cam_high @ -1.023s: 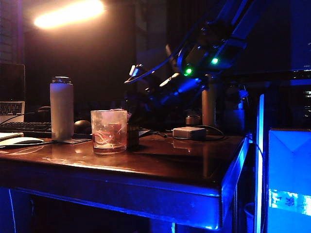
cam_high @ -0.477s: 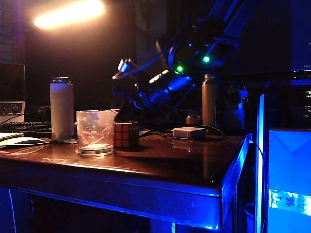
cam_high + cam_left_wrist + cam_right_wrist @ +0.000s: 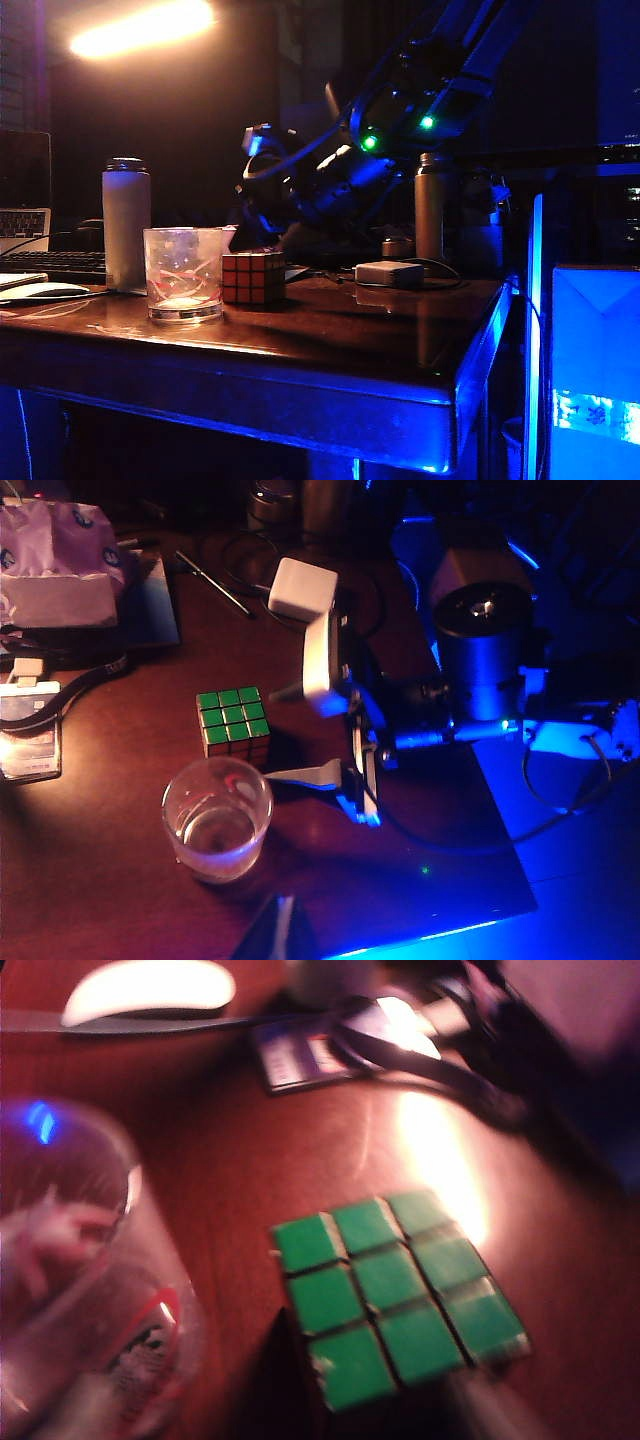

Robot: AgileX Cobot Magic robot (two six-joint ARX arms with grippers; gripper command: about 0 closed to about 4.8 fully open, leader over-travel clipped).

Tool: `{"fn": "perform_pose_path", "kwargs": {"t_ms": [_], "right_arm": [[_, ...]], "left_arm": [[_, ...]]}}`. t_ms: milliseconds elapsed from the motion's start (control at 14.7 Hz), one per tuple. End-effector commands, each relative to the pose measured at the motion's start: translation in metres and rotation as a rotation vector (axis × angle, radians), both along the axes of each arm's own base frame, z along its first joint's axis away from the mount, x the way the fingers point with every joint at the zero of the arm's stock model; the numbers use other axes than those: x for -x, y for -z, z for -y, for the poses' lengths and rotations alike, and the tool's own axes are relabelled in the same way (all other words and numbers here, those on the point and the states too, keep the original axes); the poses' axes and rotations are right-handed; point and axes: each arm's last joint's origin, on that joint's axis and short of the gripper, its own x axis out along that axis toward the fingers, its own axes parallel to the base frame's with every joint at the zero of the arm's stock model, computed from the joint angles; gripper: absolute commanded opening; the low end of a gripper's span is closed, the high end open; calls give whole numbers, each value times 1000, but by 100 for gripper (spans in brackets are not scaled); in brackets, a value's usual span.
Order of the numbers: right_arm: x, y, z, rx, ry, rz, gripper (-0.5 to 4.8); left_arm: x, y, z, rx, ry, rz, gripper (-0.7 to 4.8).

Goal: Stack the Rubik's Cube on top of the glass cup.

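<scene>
R tool (image 3: pixel 315 725) open by Rubik's Cube (image 3: pixel 233 721), L shut.

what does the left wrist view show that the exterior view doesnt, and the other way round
Only the left wrist view shows the Rubik's Cube's green top face, the glass cup's open mouth, and the right claw open beside both. Only the exterior view shows the tall white bottle and the keyboard. Both show cube and cup standing side by side on the table, not stacked, plus the small white box.

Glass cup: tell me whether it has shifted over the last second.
Yes. The glass cup slid left in the exterior view, toward the white bottle.
</scene>
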Motion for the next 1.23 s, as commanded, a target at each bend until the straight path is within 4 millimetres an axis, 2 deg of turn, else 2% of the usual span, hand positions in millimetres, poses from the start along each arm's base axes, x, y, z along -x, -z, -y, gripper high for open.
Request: {"fn": "perform_pose_path", "kwargs": {"t_ms": [68,341,682,818,1023,1227], "right_arm": [[-3,-3,5,60,-40,80,479],[-19,-12,17,54,9,109,479],[-40,-20,4,40,-63,87,479],[-42,-17,4,58,-69,89,479],[-44,-2,3,78,-81,56,479],[-45,2,2,78,-86,56,479]], "left_arm": [[1,-3,0,3,7,18,-3],[1,-3,0,3,8,18,-3],[1,-3,0,7,13,17,-3],[1,-3,0,8,14,17,-3],[1,-2,0,7,13,4,-3],[-1,9,0,9,10,-39,-3]]}}
